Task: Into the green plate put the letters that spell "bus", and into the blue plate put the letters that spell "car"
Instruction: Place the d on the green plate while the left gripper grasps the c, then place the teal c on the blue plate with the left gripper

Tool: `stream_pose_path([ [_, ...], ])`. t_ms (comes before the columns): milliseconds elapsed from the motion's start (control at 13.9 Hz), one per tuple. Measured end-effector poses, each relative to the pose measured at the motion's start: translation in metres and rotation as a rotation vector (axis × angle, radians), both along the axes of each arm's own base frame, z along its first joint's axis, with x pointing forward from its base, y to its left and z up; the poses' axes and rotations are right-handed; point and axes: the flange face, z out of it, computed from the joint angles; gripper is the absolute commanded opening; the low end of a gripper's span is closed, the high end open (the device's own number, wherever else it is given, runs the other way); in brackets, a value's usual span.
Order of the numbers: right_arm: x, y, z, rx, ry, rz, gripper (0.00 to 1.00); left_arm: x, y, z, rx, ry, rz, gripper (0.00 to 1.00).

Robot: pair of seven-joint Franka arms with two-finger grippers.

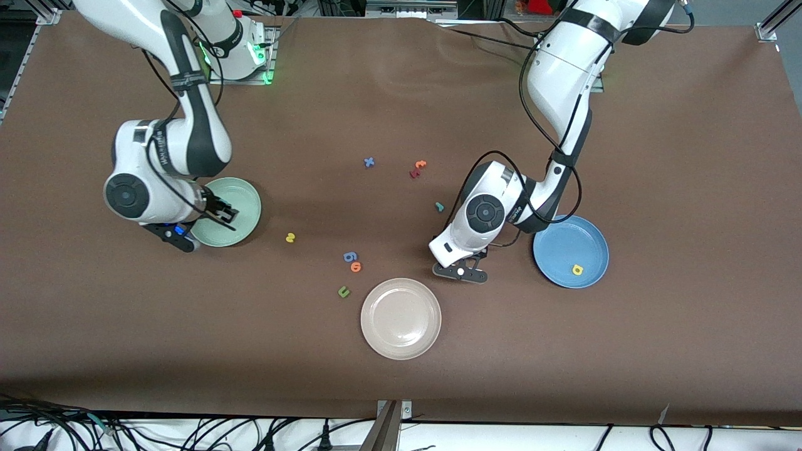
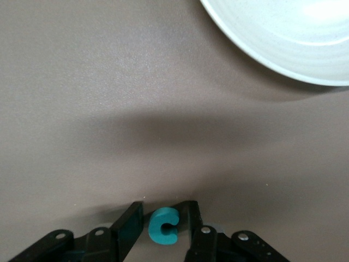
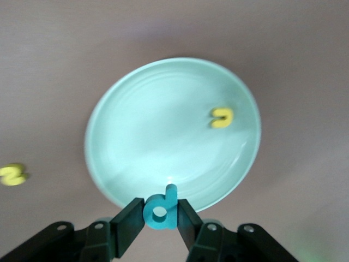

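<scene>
Teal "c" [image 2: 163, 226] between spread left pincer [image 2: 165, 222] fingers, bare desk [image 2: 109, 109] around. Right pincer [image 3: 161, 215] pinching teal "d" [image 3: 161, 210] over green plate [image 3: 136, 147] rim.

High front camera looks steeply down on the whole brown tabletop [image 1: 401, 388], arm bases along its top edge. Both wrist cameras sit close — each peering past its own jaws. Right wrist shares the green plate [image 3: 163, 131] with the front view [image 1: 241, 200]; left wrist — the cream-white plate [image 2: 283, 33], front too [image 1: 401, 318].
</scene>
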Motion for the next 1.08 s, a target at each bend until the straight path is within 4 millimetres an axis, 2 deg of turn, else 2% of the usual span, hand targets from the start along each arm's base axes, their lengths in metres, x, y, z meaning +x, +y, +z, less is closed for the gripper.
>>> stream_pose_path([
  [144,-0.006,-0.024,-0.022,0.008,0.009,0.028,0.06,-0.001,0.000,0.001,0.002,0.005,-0.001,0.29],
  [289,-0.015,-0.033,-0.048,-0.003,-0.013,0.038,0.08,-0.001,0.000,0.001,0.003,0.007,-0.002,0.27],
  [361,-0.020,-0.033,-0.059,-0.009,-0.022,0.046,0.17,-0.001,0.000,0.002,0.003,0.007,-0.001,0.26],
  [433,-0.023,-0.033,-0.068,-0.012,-0.023,0.055,0.34,-0.001,0.000,0.002,0.004,0.009,-0.001,0.24],
  [505,-0.025,-0.033,-0.073,-0.014,-0.022,0.060,0.59,0.000,0.001,0.004,0.006,0.013,-0.001,0.24],
  [578,-0.025,-0.033,-0.074,-0.014,-0.023,0.062,0.80,0.000,0.003,0.005,0.012,0.020,-0.002,0.23],
  [650,-0.025,-0.033,-0.073,-0.013,-0.025,0.062,0.93,0.002,0.007,0.008,0.015,0.023,-0.008,0.23],
  [722,-0.024,-0.033,-0.073,-0.009,-0.027,0.059,0.98,0.005,0.010,0.013,0.020,0.029,-0.020,0.23],
  [866,-0.024,-0.032,-0.072,0.002,-0.032,0.048,0.99,0.016,0.025,0.030,0.030,0.052,-0.051,0.23],
  [1011,-0.023,-0.031,-0.069,0.007,-0.038,0.045,0.99,0.029,0.054,0.050,0.036,0.083,-0.113,0.27],
  [1083,-0.021,-0.028,-0.066,0.012,-0.045,0.045,0.99,0.035,0.075,0.062,0.038,0.107,-0.141,0.27],
])
